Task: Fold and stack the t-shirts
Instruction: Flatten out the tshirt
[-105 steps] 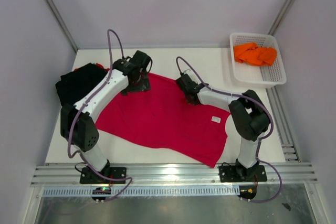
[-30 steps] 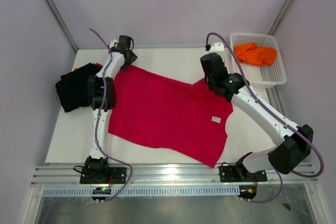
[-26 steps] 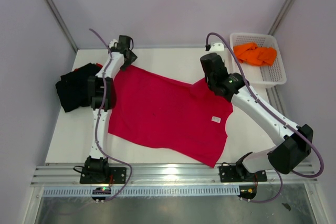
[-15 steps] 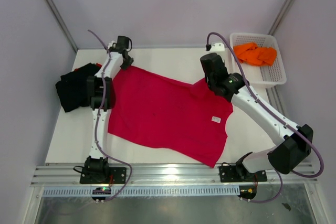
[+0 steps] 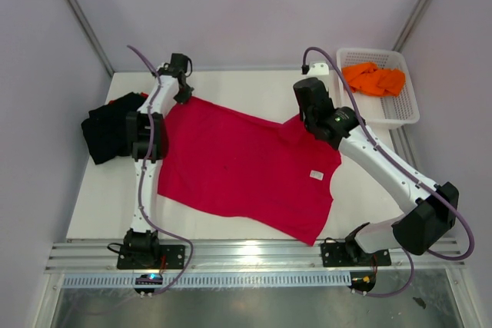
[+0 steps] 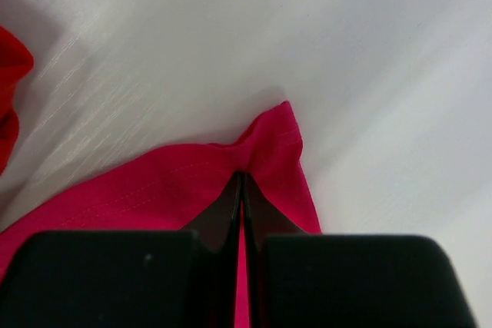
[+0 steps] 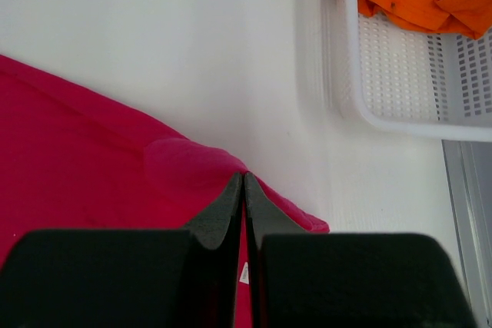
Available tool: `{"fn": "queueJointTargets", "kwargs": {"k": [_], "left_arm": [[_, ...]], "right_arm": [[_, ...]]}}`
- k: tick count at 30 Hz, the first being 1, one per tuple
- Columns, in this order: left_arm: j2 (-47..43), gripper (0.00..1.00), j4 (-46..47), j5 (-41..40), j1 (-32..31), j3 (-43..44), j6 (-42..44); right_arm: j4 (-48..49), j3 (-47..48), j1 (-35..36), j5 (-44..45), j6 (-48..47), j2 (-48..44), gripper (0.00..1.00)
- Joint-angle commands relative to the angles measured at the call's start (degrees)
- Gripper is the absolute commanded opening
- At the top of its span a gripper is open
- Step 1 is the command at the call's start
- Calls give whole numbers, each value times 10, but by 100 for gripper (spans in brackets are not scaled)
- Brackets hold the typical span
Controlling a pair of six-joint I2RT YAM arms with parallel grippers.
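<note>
A large crimson t-shirt (image 5: 246, 163) lies spread on the white table, its small white label (image 5: 315, 175) near the right edge. My left gripper (image 5: 183, 96) is at the shirt's far left corner, and in the left wrist view the left gripper (image 6: 241, 177) is shut on a pinched-up fold of the crimson t-shirt (image 6: 154, 190). My right gripper (image 5: 302, 122) is at the far right corner. The right wrist view shows the right gripper (image 7: 244, 177) shut on the hem of the crimson t-shirt (image 7: 92, 159). An orange t-shirt (image 5: 374, 78) lies crumpled in the basket.
A black t-shirt (image 5: 111, 128) with red cloth (image 5: 118, 100) peeking out behind it sits at the table's left edge. The white mesh basket (image 5: 380, 117) stands at the far right corner, close to my right gripper. An aluminium rail (image 5: 254, 253) runs along the near edge.
My left gripper has closed on the shirt's far left corner, pinching the cloth. The right arm has risen, lifting the shirt's far right corner.
</note>
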Motion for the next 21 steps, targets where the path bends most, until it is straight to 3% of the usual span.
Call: {"fn": "queueJointTargets", "kwargs": {"k": [1,5,9,21], "left_arm": [[22,0,-130,12,-5,-39,10],[-12,0,-187,-9,-4,-49,-4],[-60,0,-204,-17,-4,-130,-16],[-272,0,-167,-22,-26,-359,-53]], "right_arm": [[25,1,-1,-2,6,-25,6],[31,-10,0,-5,8,-37,6],[37,-15,-1,-10,5,-40,6],[44,-33,-1,-27,6,-52,6]]}}
